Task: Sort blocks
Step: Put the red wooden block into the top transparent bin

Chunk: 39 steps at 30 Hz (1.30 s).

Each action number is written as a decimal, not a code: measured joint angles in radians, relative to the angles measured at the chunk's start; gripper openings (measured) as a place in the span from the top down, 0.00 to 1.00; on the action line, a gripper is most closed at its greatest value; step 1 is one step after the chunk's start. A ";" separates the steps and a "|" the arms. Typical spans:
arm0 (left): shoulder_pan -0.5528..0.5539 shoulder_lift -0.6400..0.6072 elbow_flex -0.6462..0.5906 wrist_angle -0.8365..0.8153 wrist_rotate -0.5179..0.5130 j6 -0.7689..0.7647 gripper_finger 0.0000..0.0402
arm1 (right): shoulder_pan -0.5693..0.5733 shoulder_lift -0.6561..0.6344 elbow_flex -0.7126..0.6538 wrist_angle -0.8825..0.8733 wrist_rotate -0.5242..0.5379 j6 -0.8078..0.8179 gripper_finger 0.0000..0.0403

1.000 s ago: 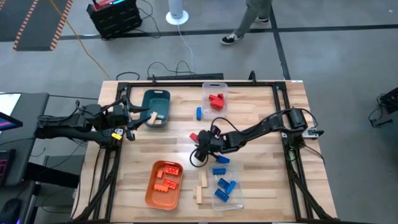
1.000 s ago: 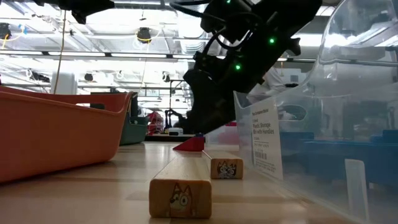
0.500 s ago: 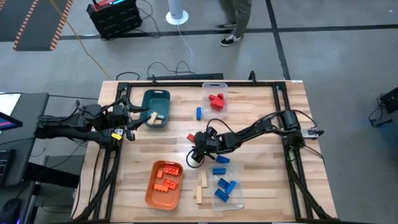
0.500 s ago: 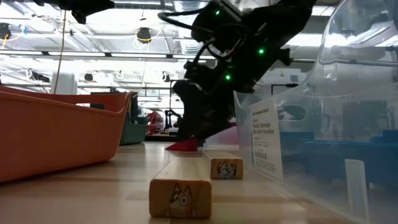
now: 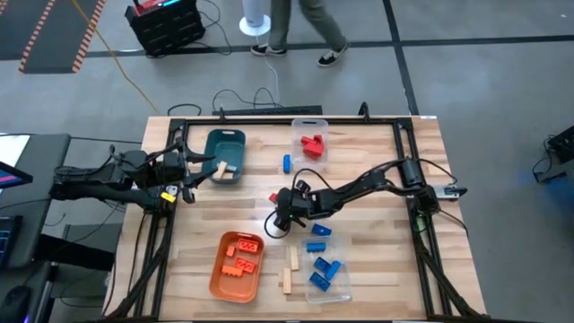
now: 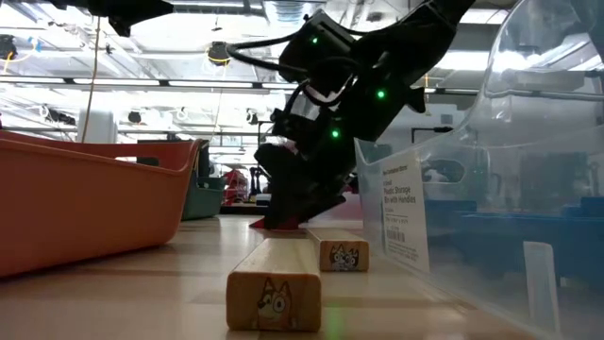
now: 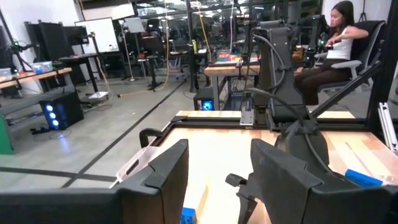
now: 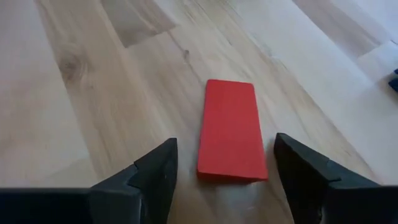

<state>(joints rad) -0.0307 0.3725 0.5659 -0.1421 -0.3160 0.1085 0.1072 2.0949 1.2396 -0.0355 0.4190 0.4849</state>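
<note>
Right gripper (image 8: pixel 221 180): low over mid-table, jaws spread wide, one finger to each side of a flat red block (image 8: pixel 230 129) lying on the wood; no contact visible.
Left gripper (image 5: pixel 193 170): waiting at the table's left edge beside the teal tray (image 5: pixel 224 152), fingers parted, holding nothing.
Blocks, sorted: red pieces in a clear bin (image 5: pixel 309 130) at the far side; orange pieces in the orange tray (image 5: pixel 235 285); blue pieces in a near clear bin (image 5: pixel 327 285); wooden pieces in the teal tray.
Blocks, loose on the table: two blue bricks (image 5: pixel 317 231), two wooden pieces (image 5: pixel 290 269).
</note>
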 joint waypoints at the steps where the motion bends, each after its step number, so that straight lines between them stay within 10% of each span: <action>1: 0.000 0.000 0.000 0.000 0.000 0.000 0.58 | -0.002 0.000 0.000 0.002 -0.001 -0.011 0.38; 15: 0.000 0.000 0.000 -0.003 0.000 0.019 0.58 | -0.036 -0.002 0.000 0.018 -0.074 -0.061 0.78; 27: 0.000 -0.001 0.000 -0.026 -0.001 0.019 0.58 | -0.003 -0.193 0.000 -0.146 -0.071 -0.090 0.79; 39: 0.000 0.000 0.000 -0.021 -0.001 0.016 0.58 | 0.048 -0.423 0.000 -0.553 0.402 0.112 0.79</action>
<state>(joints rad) -0.0307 0.3725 0.5659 -0.1629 -0.3168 0.1243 0.1548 1.6721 1.2400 -0.5887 0.8208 0.5968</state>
